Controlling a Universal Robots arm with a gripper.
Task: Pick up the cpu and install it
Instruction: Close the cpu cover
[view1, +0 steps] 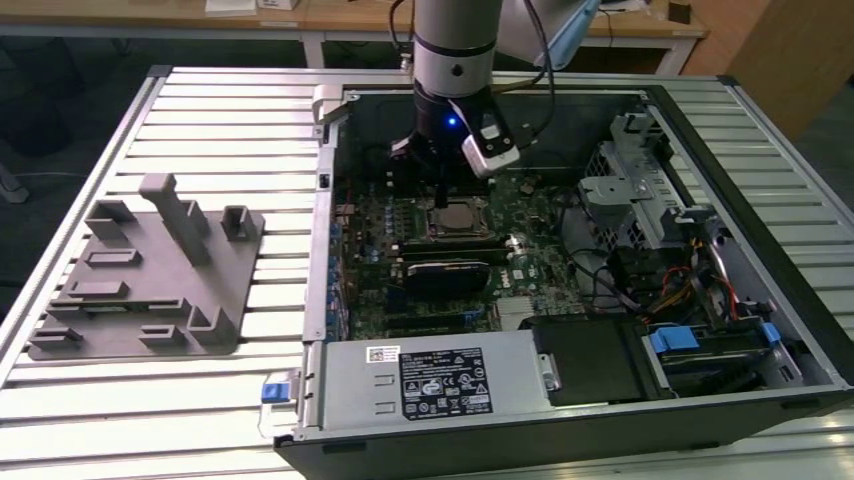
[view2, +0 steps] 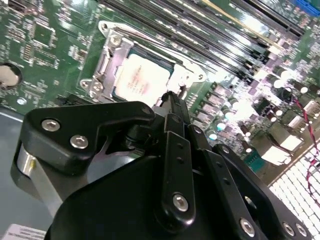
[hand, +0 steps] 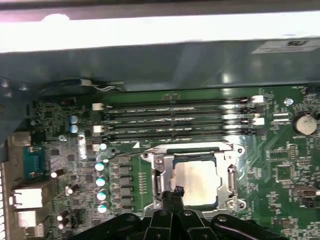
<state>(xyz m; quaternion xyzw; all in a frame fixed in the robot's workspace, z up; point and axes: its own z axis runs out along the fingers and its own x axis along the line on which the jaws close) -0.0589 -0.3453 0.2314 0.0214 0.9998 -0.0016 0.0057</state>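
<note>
**Exterior view.** The arm (view1: 454, 60) reaches down into the open computer case (view1: 747, 130). The gripper (view1: 445, 203) points at the motherboard (view1: 527, 205). The cpu (view1: 463, 218) lies flat in its socket just below the jaw tips, slightly toward the exterior view's right. A grey fixture block (view1: 147, 270) rests on the slatted table (view1: 227, 110), well apart from the jaws on the exterior view's left.

**Second wrist view.** The gripper (view2: 173, 97) narrows to a single tip, with the jaws drawn together and nothing between them. The cpu (view2: 140, 80) sits just beyond that tip, silver top up, inside the metal socket frame (view2: 102, 65). Whether the tip touches the chip's near edge cannot be told. The memory slots (view2: 215, 30) run past the far side of the socket from the jaws.

**First wrist view.** The gripper (hand: 176, 191) is at the near edge of the cpu (hand: 197, 172), with its jaws closed against each other and carrying nothing. The socket frame (hand: 159, 175) surrounds the chip. The memory slots (hand: 175, 120) lie beyond the chip from the jaws. A row of capacitors (hand: 101, 180) stands to one side of the jaws, near the socket.
</note>
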